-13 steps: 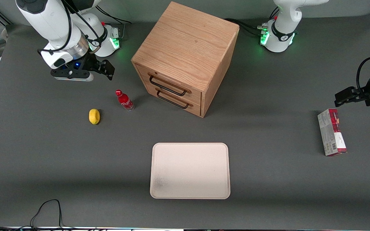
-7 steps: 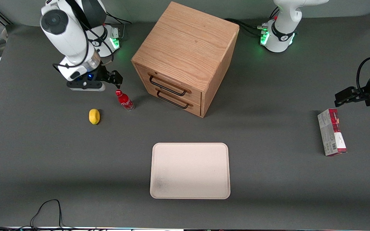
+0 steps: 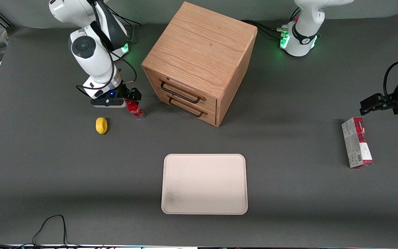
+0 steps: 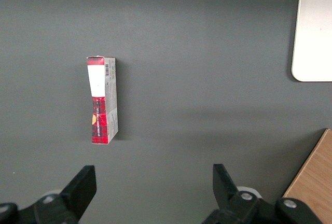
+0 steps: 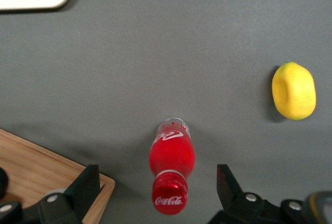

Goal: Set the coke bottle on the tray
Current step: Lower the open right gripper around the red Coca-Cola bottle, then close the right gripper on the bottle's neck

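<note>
Right wrist view looks straight down on the coke bottle [image 5: 171, 175], which stands upright on the dark table [image 5: 155, 53], its red cap between the two spread fingers of the gripper [image 5: 155, 193]. The fingers [image 5: 83, 185] stand wide apart and neither touches the bottle. In the front view the gripper [image 3: 130, 98] hangs just above the bottle [image 3: 135, 110], covering its cap. A lemon [image 3: 101, 125] lies near the bottle, a little nearer the camera and toward the working arm's end of the table. A wooden drawer cabinet [image 3: 199, 62] stands beside the bottle. The tray [image 3: 204, 184] lies flat and bare, well apart from the bottle and nearer the camera. A carton box [image 3: 357, 147] lies toward the parked arm's end.
</note>
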### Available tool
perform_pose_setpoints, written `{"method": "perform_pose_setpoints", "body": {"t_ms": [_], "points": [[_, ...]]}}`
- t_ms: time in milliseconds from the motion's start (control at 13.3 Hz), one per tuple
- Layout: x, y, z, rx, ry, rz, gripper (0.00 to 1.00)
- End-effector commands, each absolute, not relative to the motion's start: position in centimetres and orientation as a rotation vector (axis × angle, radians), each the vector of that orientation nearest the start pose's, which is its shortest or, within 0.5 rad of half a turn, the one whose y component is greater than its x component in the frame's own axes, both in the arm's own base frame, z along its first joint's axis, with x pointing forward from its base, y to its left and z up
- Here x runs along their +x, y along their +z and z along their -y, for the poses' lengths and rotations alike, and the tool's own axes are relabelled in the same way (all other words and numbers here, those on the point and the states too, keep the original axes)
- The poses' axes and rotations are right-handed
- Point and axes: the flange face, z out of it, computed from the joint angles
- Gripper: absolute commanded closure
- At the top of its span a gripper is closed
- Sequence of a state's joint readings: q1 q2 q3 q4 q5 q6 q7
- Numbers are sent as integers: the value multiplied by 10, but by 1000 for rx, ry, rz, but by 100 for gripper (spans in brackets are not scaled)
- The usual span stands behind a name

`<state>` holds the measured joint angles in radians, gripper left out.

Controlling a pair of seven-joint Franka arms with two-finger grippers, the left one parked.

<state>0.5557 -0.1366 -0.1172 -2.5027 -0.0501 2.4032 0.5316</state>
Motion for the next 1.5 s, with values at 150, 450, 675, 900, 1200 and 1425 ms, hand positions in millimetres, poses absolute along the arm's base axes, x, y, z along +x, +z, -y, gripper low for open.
{"method": "perform_pose_setpoints", "body": {"t_ms": [150,450,675,900,1200,1425], "points": [[407,332,-189,-3143,-73,3,0],[407,327,-189,-3150,-57,-1,8],[407,326,-190,-3152,-53,3,65],[407,327,-190,-3152,-53,3,98],[410,334,-191,-3157,-36,0,100],[435,390,-199,-3177,9,-15,100]]}}
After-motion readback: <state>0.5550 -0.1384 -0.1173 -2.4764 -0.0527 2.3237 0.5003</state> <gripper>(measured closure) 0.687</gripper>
